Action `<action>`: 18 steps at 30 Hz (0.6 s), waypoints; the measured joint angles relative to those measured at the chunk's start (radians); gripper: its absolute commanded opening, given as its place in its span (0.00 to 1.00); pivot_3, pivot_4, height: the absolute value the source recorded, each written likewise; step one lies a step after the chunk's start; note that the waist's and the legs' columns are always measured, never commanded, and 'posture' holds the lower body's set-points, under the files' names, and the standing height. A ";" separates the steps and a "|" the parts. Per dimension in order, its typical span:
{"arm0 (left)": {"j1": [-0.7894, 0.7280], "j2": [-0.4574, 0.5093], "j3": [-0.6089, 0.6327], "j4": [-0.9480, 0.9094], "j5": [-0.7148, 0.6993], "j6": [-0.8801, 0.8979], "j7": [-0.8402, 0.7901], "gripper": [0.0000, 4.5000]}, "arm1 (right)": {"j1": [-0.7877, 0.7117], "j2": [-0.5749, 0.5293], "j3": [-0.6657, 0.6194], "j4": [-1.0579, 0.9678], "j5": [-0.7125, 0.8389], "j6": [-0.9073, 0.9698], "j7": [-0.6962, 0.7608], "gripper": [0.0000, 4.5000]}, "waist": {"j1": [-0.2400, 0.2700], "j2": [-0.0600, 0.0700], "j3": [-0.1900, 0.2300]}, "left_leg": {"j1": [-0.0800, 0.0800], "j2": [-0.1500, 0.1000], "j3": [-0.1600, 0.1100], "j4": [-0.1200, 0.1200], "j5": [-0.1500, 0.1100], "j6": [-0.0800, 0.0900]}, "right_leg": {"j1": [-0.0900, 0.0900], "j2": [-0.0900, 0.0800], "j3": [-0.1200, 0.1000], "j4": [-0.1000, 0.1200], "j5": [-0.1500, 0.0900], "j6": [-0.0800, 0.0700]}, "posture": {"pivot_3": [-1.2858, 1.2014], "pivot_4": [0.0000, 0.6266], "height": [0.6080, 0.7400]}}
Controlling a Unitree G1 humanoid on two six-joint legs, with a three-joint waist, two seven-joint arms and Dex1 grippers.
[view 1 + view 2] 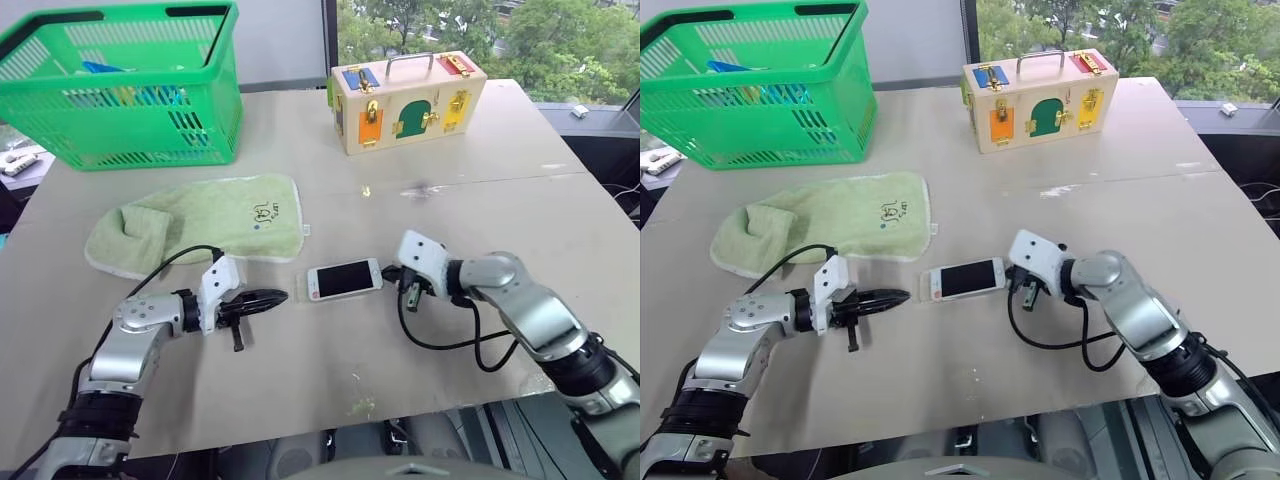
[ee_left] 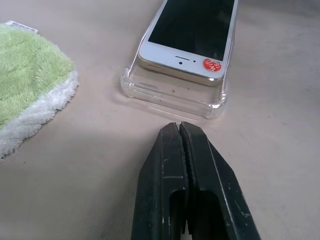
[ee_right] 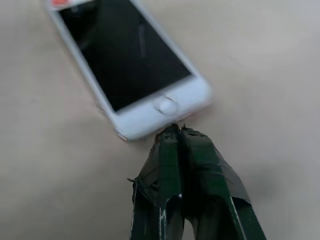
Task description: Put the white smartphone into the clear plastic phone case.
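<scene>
- The white smartphone (image 1: 344,279) is lying screen-up on the table (image 1: 330,360), long axis running across between the two grippers, home-button end facing the right one, the end with a red sticker facing the left one.
- It's sitting partly in the clear plastic phone case (image 2: 172,95): the sticker end is stopping short of the case's end wall, so a bare strip of case is sticking out toward the left fingers.
- The left gripper (image 2: 179,131) is pointing straight at that empty case end, fingers pressed together on nothing, tips just short of the case rim and not touching it.
- The right gripper (image 3: 175,131) is also pinched closed and empty, tips right at the home-button edge; can't tell if they're actually touching.
- A green towel (image 1: 200,222) is lying just beside the left fingers, off the line to the case.
- Well beyond the fingers, a green basket (image 1: 120,85) is holding some blue stuff I can't make out, and a wooden latch box (image 1: 405,100) is sitting closed.
</scene>
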 measured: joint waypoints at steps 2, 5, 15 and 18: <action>-0.003 -0.005 -0.001 0.003 0.002 -0.003 0.000 0.01 | -0.021 0.035 0.013 0.038 0.007 -0.009 0.012 0.00 | 0.002 0.000 0.000 | 0.000 0.000 0.000 0.000 0.000 0.000 | 0.000 0.000 0.000 0.000 0.000 0.000 | 0.52 0.24 1.00; -0.008 -0.013 -0.002 0.008 0.007 -0.005 0.000 0.01 | -0.060 0.044 0.041 0.088 0.000 -0.032 0.037 0.00 | 0.005 0.000 0.000 | 0.000 0.000 0.000 0.001 0.000 0.000 | 0.001 0.000 -0.001 0.000 0.000 0.000 | 0.52 0.24 1.00; -0.037 -0.019 -0.011 0.035 0.017 -0.002 -0.013 0.01 | -0.143 0.070 0.088 0.219 -0.050 -0.093 0.127 0.00 | 0.014 0.001 0.000 | 0.001 0.000 -0.002 0.002 0.001 -0.001 | 0.002 0.000 -0.003 0.002 0.000 -0.001 | 0.52 0.24 1.00; -0.037 -0.023 -0.012 0.035 0.018 0.005 -0.018 0.01 | -0.144 0.089 0.063 0.254 -0.043 -0.101 0.158 0.00 | 0.013 0.001 -0.001 | 0.002 0.001 -0.002 0.002 0.001 -0.001 | 0.002 0.001 -0.003 0.002 0.001 -0.001 | 0.52 0.24 1.00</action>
